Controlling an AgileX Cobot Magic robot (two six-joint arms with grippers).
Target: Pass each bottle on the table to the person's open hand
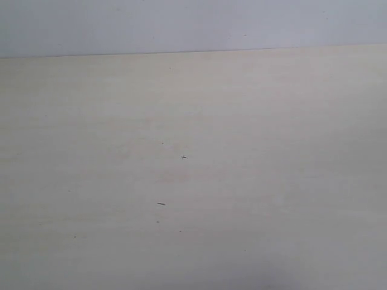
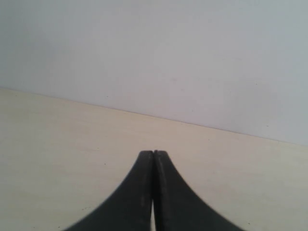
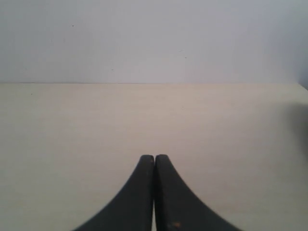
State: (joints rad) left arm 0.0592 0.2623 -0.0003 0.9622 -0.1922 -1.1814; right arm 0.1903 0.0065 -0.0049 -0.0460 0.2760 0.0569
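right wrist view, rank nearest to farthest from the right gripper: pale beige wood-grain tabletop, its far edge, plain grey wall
1. pale beige wood-grain tabletop, directly ahead of the right gripper
2. far edge, across the table
3. plain grey wall, behind that edge

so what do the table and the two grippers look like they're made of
The table looks like pale beige wood or wood-look laminate, matte: faint grain streaks, no glare. The left gripper and right gripper look like black moulded plastic or rubber, smooth with a dull sheen; which one, the pictures leave open.
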